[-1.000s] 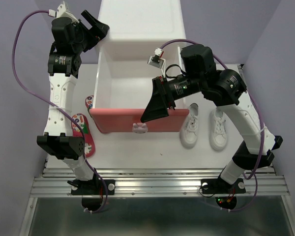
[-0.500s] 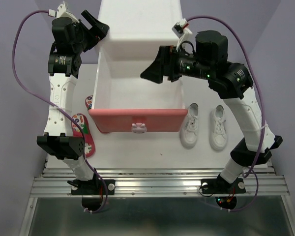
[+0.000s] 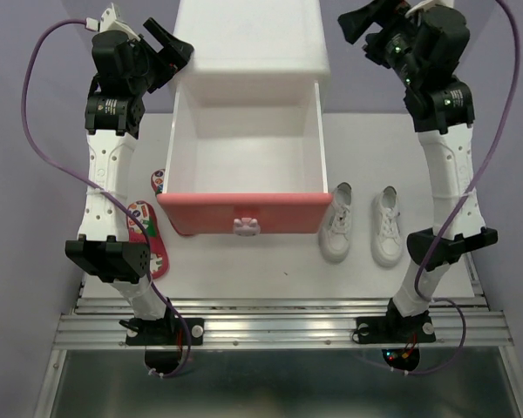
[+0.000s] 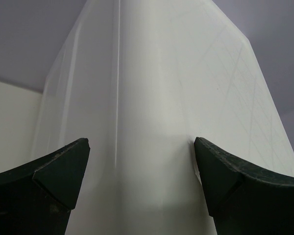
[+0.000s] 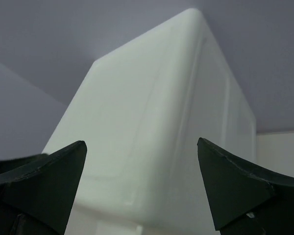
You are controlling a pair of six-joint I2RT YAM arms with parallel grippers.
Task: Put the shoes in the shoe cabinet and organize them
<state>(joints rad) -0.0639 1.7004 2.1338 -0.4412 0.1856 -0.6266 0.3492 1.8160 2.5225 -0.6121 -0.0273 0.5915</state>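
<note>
Both pairs of jaws stand wide apart with nothing between them.

**Top view**
- Your left gripper [image 3: 164,43] sits at the upper left, just beside the shoe cabinet [image 3: 248,35], and has not shifted over the last second.
- Your right gripper [image 3: 363,26] is what moved. A second ago it hung low over the right end of the pink drawer front, then it lifted. Now it is at the upper right, beside the cabinet and clear of the drawer [image 3: 244,148].
- The drawer stays pulled out toward the bottom of the frame, and its inside is bare.
- I'd judge the opening step finished and the loading not yet begun, since every shoe is on the table [image 3: 279,261].

Count with me:
- One cabinet, one drawer out, one bunny knob [image 3: 247,226] showing.
- Two white sneakers [image 3: 337,222], side by side right of the drawer front.
- Two red sandals [image 3: 144,235] at its left, the farther one half hidden behind the drawer corner.

**Left wrist view**
- The left fingertips [image 4: 59,171] frame a tall white corner of the cabinet [image 4: 161,98]. No shoe shows here.

**Right wrist view**
- The right fingertips [image 5: 225,181] likewise frame the cabinet [image 5: 152,122] from high up, with only the wall behind it
</note>
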